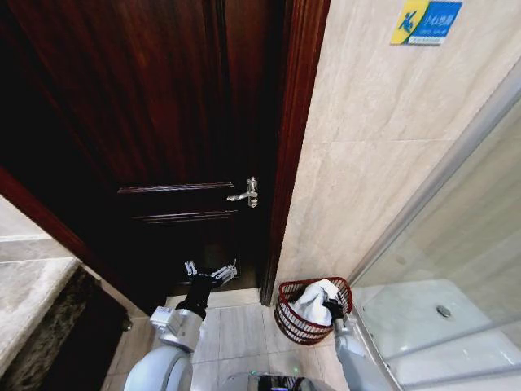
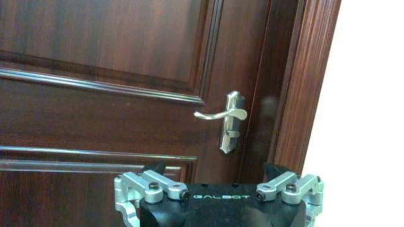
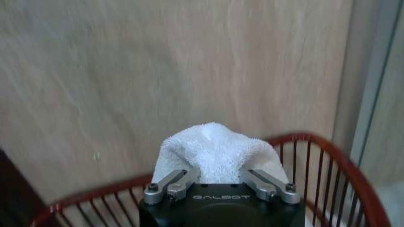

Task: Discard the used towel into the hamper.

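The towel [image 1: 316,298], white terry, soft and light, hangs bunched inside the hamper [image 1: 286,319] at 5 o'clock from the door handle [image 1: 247,193]. The right hand [image 1: 332,309] is clamped on its gathered top fold, the best hold. The left hand [image 1: 210,273] idles with fingers apart by the door [image 1: 155,122].

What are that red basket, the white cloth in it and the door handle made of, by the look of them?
The hamper looks like thin wire coated dark red: slim, evenly spaced bars under a smooth rim. The towel, held by the right tool, looks like soft white terry cloth, with a nubby, looped surface. The door handle seems polished silvery metal, since it glints. The door appears to be dark varnished wood, with visible grain.
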Available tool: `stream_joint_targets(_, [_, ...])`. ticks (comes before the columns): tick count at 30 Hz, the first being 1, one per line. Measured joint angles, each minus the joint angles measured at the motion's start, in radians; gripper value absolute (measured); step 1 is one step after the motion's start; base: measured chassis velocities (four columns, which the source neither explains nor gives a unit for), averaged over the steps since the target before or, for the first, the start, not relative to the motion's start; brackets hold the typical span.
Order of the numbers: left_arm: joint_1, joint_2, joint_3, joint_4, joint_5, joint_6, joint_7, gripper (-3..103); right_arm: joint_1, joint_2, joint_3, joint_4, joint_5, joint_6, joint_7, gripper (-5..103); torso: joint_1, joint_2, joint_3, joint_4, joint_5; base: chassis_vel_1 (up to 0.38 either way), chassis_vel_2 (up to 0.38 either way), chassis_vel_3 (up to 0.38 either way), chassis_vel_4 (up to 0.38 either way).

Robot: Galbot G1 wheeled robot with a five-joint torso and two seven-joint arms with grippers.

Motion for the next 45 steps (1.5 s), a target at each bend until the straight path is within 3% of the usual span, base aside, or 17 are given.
stream_joint_targets(1, [0.000, 0.000, 0.000, 0.000, 0.000, 0.000, 0.000, 100, 0.000, 0.000, 0.000, 0.000, 0.000, 0.000, 0.000, 12, 0.000, 0.000, 0.000, 0.0000, 0.0000, 0.000, 0.000, 0.000, 0.000])
stream_joint_targets(4, [0.000, 0.000, 0.000, 0.000, 0.000, 0.000, 0.000, 100, 0.033, -0.001, -0.006, -0.034, -0.035, -0.088, -0.024, 12, 0.000, 0.000, 0.000, 0.0000, 0.0001, 0.000, 0.000, 0.000, 0.000])
stream_joint_targets(10, [0.000, 0.000, 0.000, 0.000, 0.000, 0.000, 0.000, 100, 0.098, 0.019, -0.013, -0.113, -0.079, -0.136, -0.024, 12, 0.000, 0.000, 0.000, 0.0003, 0.0005, 0.000, 0.000, 0.000, 0.000])
stream_joint_targets(17, [0.000, 0.000, 0.000, 0.000, 0.000, 0.000, 0.000, 100, 0.183, 0.042, -0.014, -0.184, -0.229, -0.217, -0.023, 12, 0.000, 0.000, 0.000, 0.0000, 0.0000, 0.000, 0.000, 0.000, 0.000])
stream_joint_targets(28, [0.000, 0.000, 0.000, 0.000, 0.000, 0.000, 0.000, 100, 0.256, 0.043, -0.035, -0.310, -0.222, -0.244, -0.069, 12, 0.000, 0.000, 0.000, 0.0000, 0.0003, 0.000, 0.000, 0.000, 0.000])
stream_joint_targets(45, [0.000, 0.000, 0.000, 0.000, 0.000, 0.000, 0.000, 100, 0.286, 0.061, -0.044, -0.368, -0.264, -0.312, -0.045, 12, 0.000, 0.000, 0.000, 0.0001, 0.0000, 0.000, 0.000, 0.000, 0.000])
